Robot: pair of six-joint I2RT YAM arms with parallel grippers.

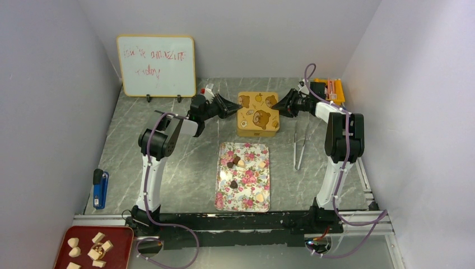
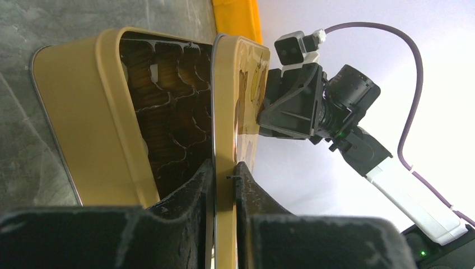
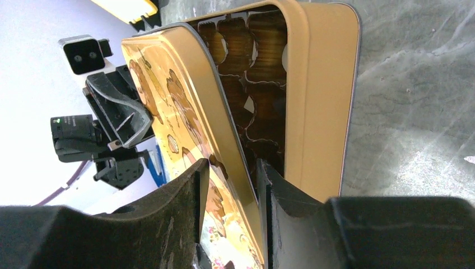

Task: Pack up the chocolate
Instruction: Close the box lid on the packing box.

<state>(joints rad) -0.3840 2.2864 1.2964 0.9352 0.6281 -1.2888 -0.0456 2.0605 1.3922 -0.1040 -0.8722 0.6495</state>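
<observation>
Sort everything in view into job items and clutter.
Job: chocolates, floral tray, yellow tin, bear-print lid held by left gripper and right gripper, tongs perhaps.
Lying about: whiteboard, blue tool, red tray of beige chunks, orange box.

Red marker handwriting on the whiteboard (image 1: 156, 65), upper left, looks like "amazing today"; the first word is unclear.

Small chocolates (image 1: 233, 184), dark brown, tan and cream: six counted, though they are tiny and one may be missed. Pale beige blocky chunks (image 1: 98, 237): about seven. One flower-patterned rectangular tray (image 1: 249, 188). One red tray (image 1: 120, 238). One yellow metal tin (image 2: 84, 112). One bear-printed yellow lid (image 1: 257, 114). One white dry-erase board (image 1: 156, 65). One pair of metal tongs (image 1: 299, 147). One blue handheld tool (image 1: 100, 190). Two white-and-black robot arms (image 1: 151, 174).
</observation>
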